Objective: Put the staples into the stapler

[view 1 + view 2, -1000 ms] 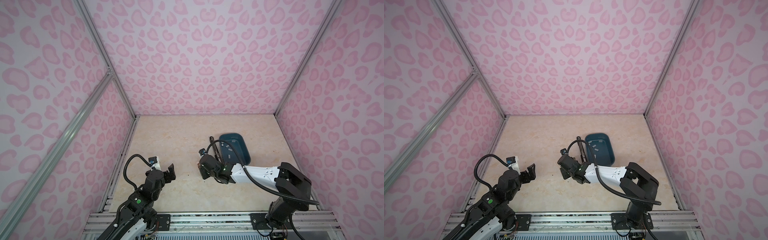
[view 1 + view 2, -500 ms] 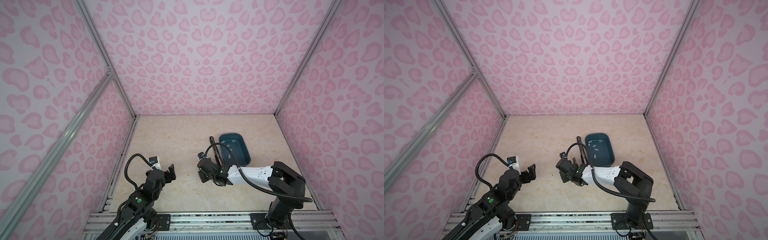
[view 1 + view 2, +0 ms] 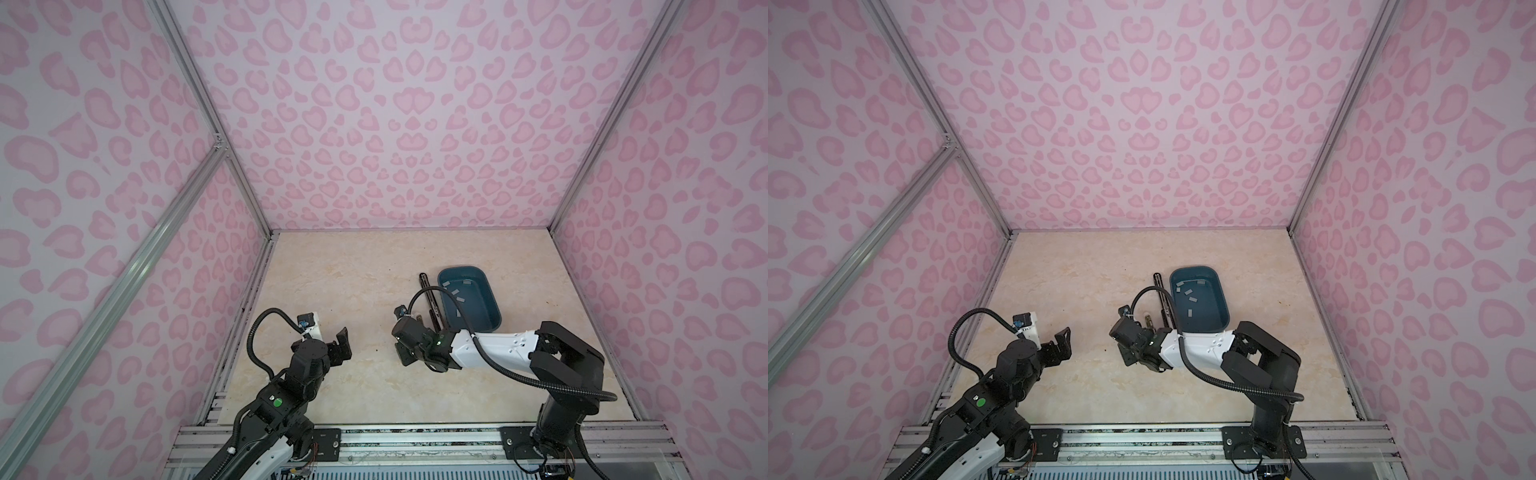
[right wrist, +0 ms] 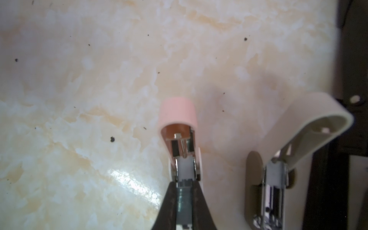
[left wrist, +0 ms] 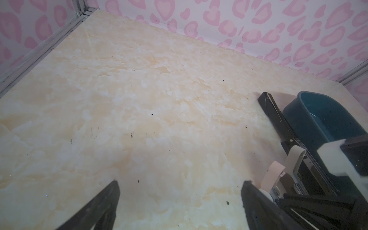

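Observation:
In the right wrist view a small pink stapler (image 4: 179, 117) lies on the table with its lid swung up and its metal channel bare. My right gripper (image 4: 184, 201) is shut on a light-grey strip of staples (image 4: 183, 207), held in line with that channel just behind the white pusher. Whether the strip rests in the channel I cannot tell. In both top views this gripper (image 3: 404, 356) (image 3: 1126, 356) sits low at mid-table and hides the pink stapler. More staples (image 3: 457, 291) lie loose in the teal tray (image 3: 495, 305). My left gripper (image 3: 338, 347) (image 5: 181, 199) hangs open and empty at the left.
A beige stapler (image 4: 282, 151) (image 3: 1148, 321) lies open beside the pink one. A long black stapler (image 3: 430, 297) (image 5: 277, 119) lies along the teal tray's left wall. Pink patterned walls close in the table on three sides.
My right gripper has crept a little toward the front of the table with the strip in it. The left arm has stayed where it was.

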`<move>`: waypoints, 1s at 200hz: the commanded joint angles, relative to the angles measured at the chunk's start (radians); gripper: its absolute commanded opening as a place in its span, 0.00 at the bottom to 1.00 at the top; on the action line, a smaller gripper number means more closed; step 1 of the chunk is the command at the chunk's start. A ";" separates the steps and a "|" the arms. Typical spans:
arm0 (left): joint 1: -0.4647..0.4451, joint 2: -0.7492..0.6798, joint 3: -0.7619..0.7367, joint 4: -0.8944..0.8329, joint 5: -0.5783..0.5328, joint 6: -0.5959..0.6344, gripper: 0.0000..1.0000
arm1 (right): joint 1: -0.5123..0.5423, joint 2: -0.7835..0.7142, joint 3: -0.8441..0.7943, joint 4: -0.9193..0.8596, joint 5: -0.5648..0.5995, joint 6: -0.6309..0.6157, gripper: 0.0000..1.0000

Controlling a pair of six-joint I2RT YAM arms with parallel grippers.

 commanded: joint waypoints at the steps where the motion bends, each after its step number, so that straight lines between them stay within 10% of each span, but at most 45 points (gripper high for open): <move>1: 0.001 -0.004 0.001 0.022 0.003 0.004 0.96 | 0.001 0.016 0.009 -0.020 0.031 -0.010 0.12; 200: 0.001 -0.009 -0.001 0.023 0.004 0.004 0.96 | 0.012 0.024 0.024 -0.030 0.065 -0.039 0.12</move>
